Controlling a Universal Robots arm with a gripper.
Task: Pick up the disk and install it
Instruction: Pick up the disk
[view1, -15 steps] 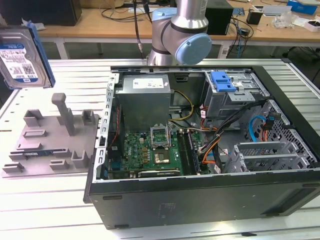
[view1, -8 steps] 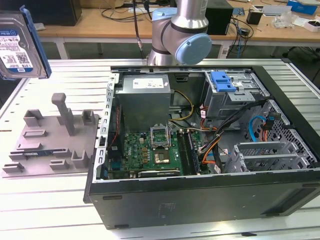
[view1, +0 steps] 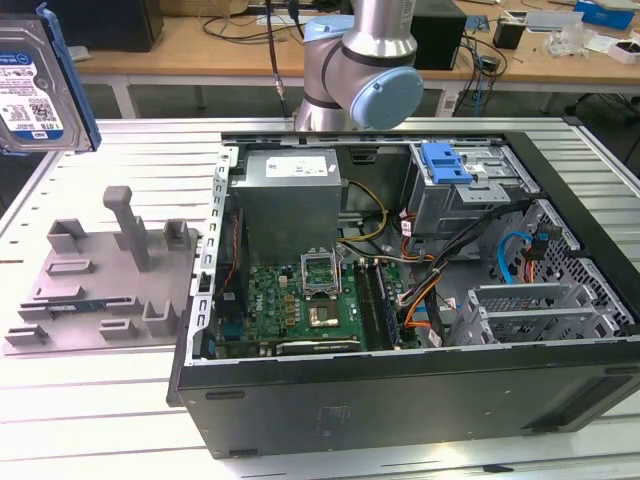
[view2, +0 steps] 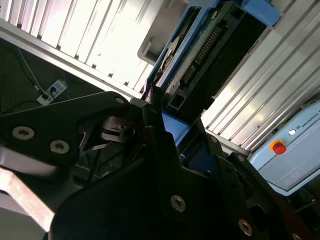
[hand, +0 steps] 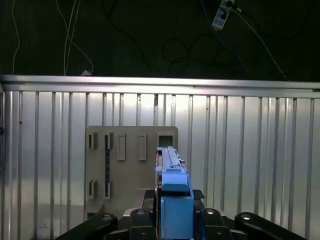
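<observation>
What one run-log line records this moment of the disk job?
gripper: shut on disk | disk: in the air, clear of grey holder | computer case: open, disk not yet inside

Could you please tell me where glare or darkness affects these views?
Second wrist view: glare bleaches the ribbed table beside the disk, while the gripper holding it is shadowed. First wrist view: black beyond the table's edge. Exterior view: evenly lit.

Probably a robotics lab: slatted aluminium worktable (view1: 110, 430), opened computer case (view1: 400, 400), cable-strewn wooden benches (view1: 190, 45) behind.
</observation>
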